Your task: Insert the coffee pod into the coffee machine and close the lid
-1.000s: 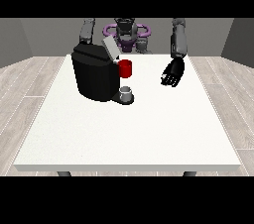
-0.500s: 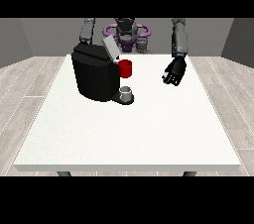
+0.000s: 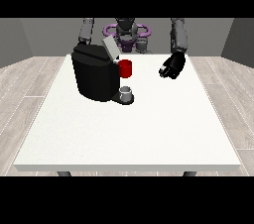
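Front view: boxy black coffee machine [image 3: 95, 77]

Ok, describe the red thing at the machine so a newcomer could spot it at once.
Start at the black coffee machine on the table's far left part as the view shows it. The red thing sits at the machine's side facing the table's middle, under the raised lid. It is the only red item; a grey thing lies directly below it.

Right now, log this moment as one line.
hand at view's right: curled, holding the coffee pod | coffee machine: lid up | red thing at the machine | grey thing at its base
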